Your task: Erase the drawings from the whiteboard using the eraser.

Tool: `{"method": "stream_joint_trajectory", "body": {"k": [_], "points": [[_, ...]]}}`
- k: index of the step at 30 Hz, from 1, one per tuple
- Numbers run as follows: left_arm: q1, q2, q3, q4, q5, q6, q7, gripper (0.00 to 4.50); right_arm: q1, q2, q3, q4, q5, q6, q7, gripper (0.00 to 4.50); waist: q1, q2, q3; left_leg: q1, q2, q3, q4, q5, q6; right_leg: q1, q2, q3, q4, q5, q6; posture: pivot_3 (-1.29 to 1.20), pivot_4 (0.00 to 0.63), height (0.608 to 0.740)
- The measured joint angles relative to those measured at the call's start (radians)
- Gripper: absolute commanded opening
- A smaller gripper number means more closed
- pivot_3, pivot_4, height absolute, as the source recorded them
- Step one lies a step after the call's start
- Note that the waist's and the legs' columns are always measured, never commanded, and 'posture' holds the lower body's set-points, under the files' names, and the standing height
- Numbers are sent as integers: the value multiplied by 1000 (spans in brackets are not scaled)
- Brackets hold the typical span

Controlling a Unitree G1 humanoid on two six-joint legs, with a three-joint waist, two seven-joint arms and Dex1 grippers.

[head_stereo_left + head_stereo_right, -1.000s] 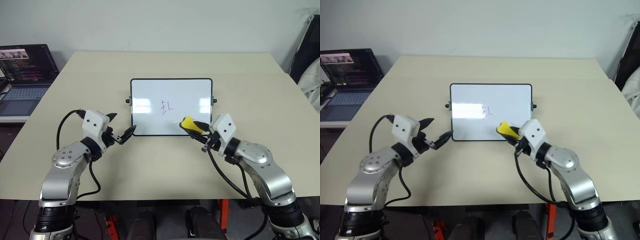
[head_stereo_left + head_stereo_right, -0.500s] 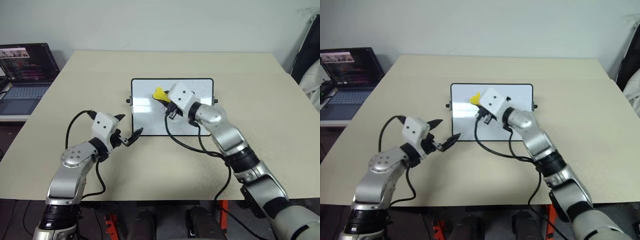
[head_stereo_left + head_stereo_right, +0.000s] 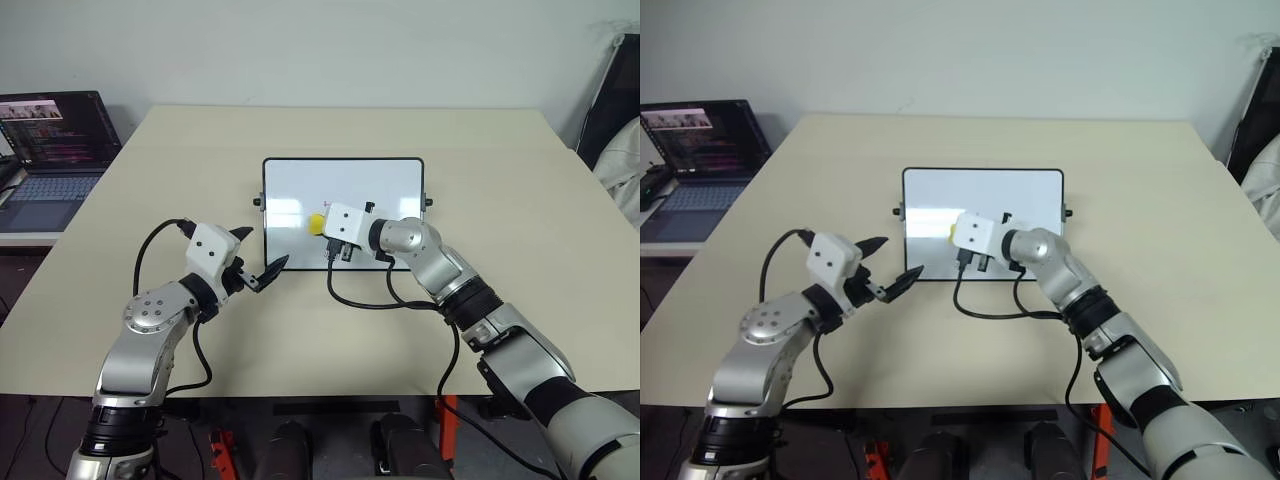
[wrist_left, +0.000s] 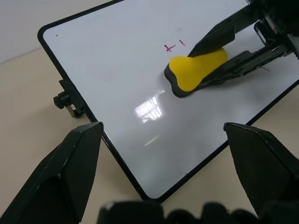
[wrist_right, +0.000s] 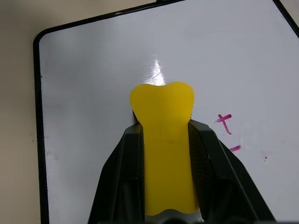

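One whiteboard (image 3: pixel 345 195) stands tilted up on the counter (image 3: pixel 520 200). The right hand (image 5: pixel 166 140) grips one yellow eraser (image 5: pixel 163 140) on its surface beside two red marks (image 5: pixel 226 130). The left hand (image 3: pixel 262 260) waits open at the board's near-left corner.

eraser (image 4: pixel 198 70) on whiteboard (image 4: pixel 117 70), drawings (image 4: pixel 174 45) beside

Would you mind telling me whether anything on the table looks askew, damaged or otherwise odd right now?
Nothing stands out. The glossy white black-framed whiteboard sits tilted up on its stand on the beige table. The right gripper holds the small yellow eraser on the board beside a few thin red marker strokes, not yet wiped. The left gripper, jaws open, is at the board's near corner.
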Motion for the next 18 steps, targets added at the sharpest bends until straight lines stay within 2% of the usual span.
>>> {"method": "stream_joint_trajectory", "body": {"k": [5,8,11,15,18], "points": [[1,0,-3,7,0,-4,-7,4500,-98,37,-69,138,-6,-17,-182,969,4,0,0,-1,0,-1,0,5,0,-1,0,-1,0,2,1,0,150,740],[5,0,-2,17,0,-5,-7,4500,-127,32,-106,185,-4,-14,-202,968,5,0,0,0,0,0,0,6,0,0,0,-1,0,2,1,0,150,740],[4,-1,-3,19,0,-8,-7,4500,-119,31,-102,170,-5,-9,-135,968,2,-1,-1,0,0,0,-1,6,0,0,0,-1,0,2,2,0,150,740],[4,-1,-4,20,0,-18,-8,4500,-37,18,-56,64,-7,6,26,968,0,-1,-3,0,1,0,-2,5,0,0,0,-1,-1,1,2,0,150,740],[4,-1,-5,21,0,-22,-8,4500,-9,18,-31,36,-17,7,63,967,-2,-1,-3,1,1,0,-1,5,0,0,0,-1,0,2,2,0,150,740]]}}
